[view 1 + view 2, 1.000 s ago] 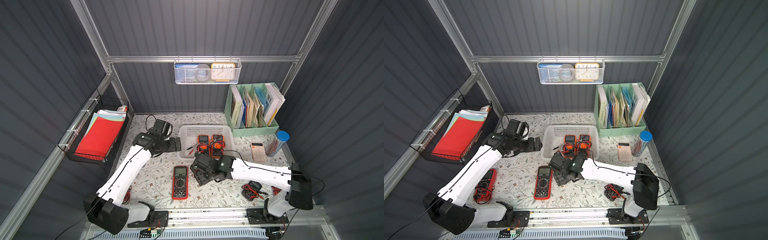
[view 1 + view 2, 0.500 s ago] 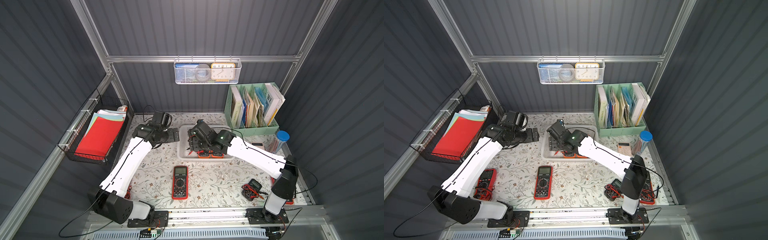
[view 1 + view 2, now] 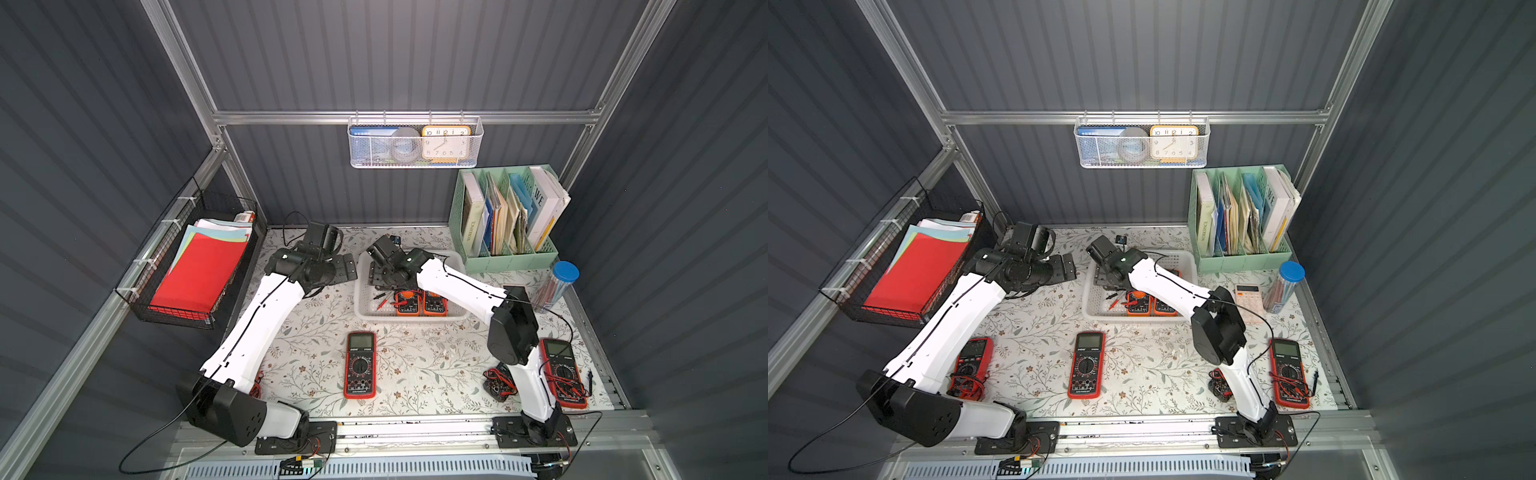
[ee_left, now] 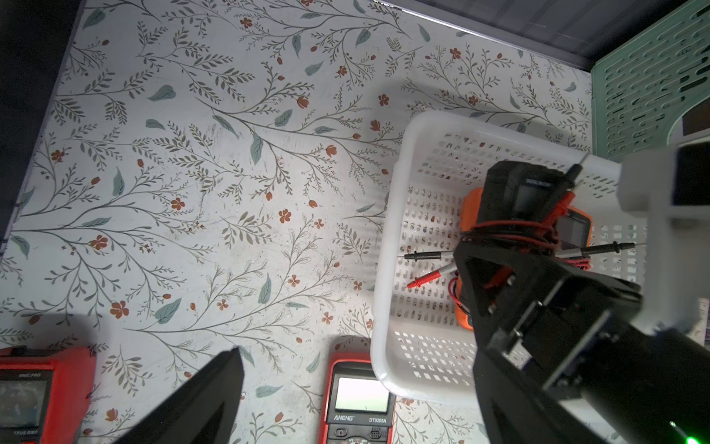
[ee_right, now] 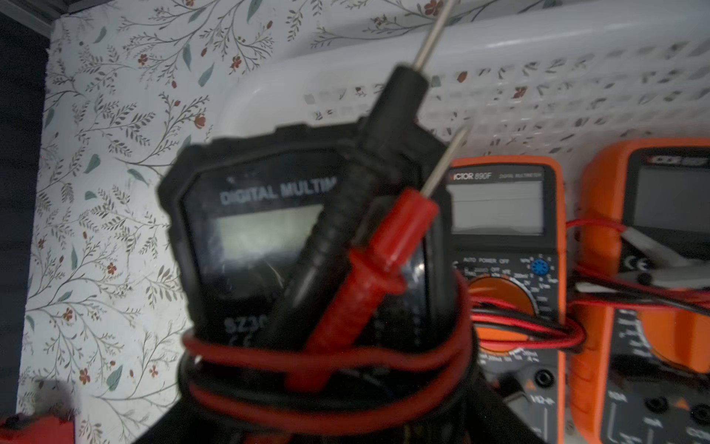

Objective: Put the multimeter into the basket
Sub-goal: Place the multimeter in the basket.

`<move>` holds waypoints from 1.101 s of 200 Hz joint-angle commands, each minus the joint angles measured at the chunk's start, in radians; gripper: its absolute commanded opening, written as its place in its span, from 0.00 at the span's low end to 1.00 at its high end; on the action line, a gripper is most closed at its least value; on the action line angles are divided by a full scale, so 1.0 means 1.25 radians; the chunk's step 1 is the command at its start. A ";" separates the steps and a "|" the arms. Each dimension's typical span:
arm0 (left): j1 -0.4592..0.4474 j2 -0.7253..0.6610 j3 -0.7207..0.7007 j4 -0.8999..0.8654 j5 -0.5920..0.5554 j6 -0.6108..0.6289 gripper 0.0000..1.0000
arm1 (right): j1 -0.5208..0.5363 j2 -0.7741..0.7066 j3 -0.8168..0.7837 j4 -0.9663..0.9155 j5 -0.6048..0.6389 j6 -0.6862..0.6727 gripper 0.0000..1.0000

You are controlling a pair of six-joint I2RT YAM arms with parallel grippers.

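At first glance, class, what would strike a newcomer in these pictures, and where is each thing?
The right fingers clamp a black multimeter, wrapped in its leads, over the white basket, where two orange multimeters lie. In front, a red multimeter lies face up on the flowered table; red paper fills a black wire basket on the left wall.

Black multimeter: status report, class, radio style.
Left tool open, beside white perforated plastic basket. Right tool shut on black multimeter wrapped in red leads, above basket. Two orange multimeters inside, close by.

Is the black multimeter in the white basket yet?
Not set down: right pincer holds the black multimeter over the basket, above orange meters.
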 commanded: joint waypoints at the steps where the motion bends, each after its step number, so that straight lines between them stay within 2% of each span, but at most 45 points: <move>1: 0.004 -0.002 -0.016 0.010 0.008 -0.014 0.99 | -0.005 0.037 0.036 -0.006 -0.031 0.043 0.59; 52: 0.003 -0.002 -0.017 0.013 0.019 -0.014 0.99 | -0.006 0.102 0.063 -0.030 -0.036 0.056 0.67; 84: 0.003 -0.006 -0.020 0.012 0.023 -0.013 0.99 | -0.006 0.124 0.082 -0.040 -0.035 0.054 0.85; 100: 0.004 -0.005 -0.021 0.011 0.027 -0.014 0.99 | -0.006 0.131 0.094 -0.046 -0.033 0.051 0.89; 159: 0.004 -0.006 -0.012 -0.001 0.031 -0.008 0.99 | -0.005 0.093 0.098 -0.036 -0.047 0.029 0.91; 220: 0.004 -0.027 -0.006 -0.015 0.034 0.025 0.99 | 0.005 -0.107 0.058 -0.036 0.011 -0.054 0.92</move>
